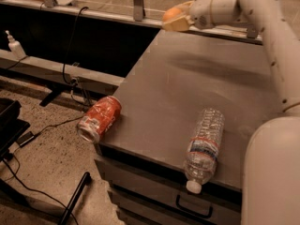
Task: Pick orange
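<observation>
The orange (170,14) is a small round orange fruit held between the fingers of my gripper (175,18), up in the air above the far left corner of the grey table (197,83). The gripper is shut on it; part of the fruit is hidden by the pale fingers (181,23). My white arm (262,27) reaches in from the right and up across the table.
A red-orange crushed soda can (99,118) lies at the table's front left corner, overhanging the edge. A clear plastic water bottle (204,146) lies on its side near the front edge. Cables and a stand lie on the floor to the left. A drawer handle (194,206) shows below.
</observation>
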`<state>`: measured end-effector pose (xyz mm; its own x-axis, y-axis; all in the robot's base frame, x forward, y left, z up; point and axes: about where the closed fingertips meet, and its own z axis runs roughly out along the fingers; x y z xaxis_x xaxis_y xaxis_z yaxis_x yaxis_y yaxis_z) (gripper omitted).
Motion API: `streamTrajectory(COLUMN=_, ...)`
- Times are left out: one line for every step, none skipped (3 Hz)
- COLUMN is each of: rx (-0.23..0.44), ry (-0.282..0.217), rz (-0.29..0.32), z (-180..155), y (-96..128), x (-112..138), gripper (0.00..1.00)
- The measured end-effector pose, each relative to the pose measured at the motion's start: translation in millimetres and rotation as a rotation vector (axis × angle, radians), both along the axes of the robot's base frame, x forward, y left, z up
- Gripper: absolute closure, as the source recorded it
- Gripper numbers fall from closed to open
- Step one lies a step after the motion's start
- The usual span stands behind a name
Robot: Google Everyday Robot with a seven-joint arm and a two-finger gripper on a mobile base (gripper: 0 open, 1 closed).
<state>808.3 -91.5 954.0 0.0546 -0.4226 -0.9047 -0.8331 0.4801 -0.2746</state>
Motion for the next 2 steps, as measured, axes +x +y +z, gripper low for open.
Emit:
streamTrajectory(rx=-0.058, ry=-0.054, rz=0.1, z=8.8, y=-0.8, x=-18.6, gripper=1.0)
streamTrajectory(rx=-0.061, ry=-0.045, rz=0.104, z=4.3, y=1.9, x=-18.5, gripper=1.0)
